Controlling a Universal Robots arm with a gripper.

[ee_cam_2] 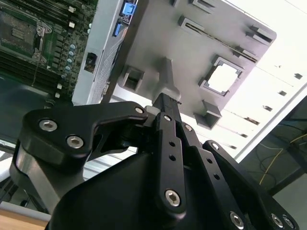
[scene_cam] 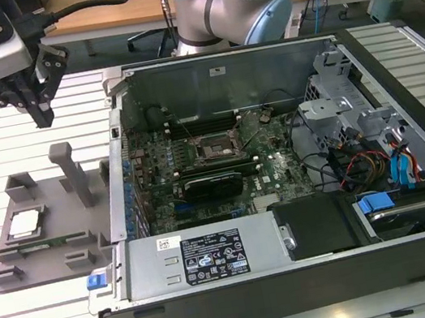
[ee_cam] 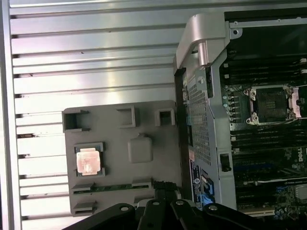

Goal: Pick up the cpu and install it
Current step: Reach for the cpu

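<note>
The cpu [scene_cam: 26, 223] is a small silvery square lying flat in a recess of a grey holder plate [scene_cam: 55, 199], on the slatted table at the exterior view's left. It also appears in both wrist views as cpu [ee_cam_2: 224, 78] and cpu [ee_cam: 88, 160]. My gripper [scene_cam: 44, 116] hangs well above the table, behind the plate and apart from the cpu. Its black fingers are shut with nothing between them, gripper [ee_cam_2: 165, 100] and gripper [ee_cam: 162, 184]. The dark socket frame [scene_cam: 212, 149] sits on the motherboard inside the open case, socket [ee_cam: 271, 103].
The open computer case [scene_cam: 300, 279] lies on its side right beside the plate, its metal wall [ee_cam: 206, 110] rising next to it. A tall grey post [scene_cam: 75, 175] stands on the plate. A long black card [scene_cam: 213, 184] lies below the socket. Drive cages and cables fill the case's right end.
</note>
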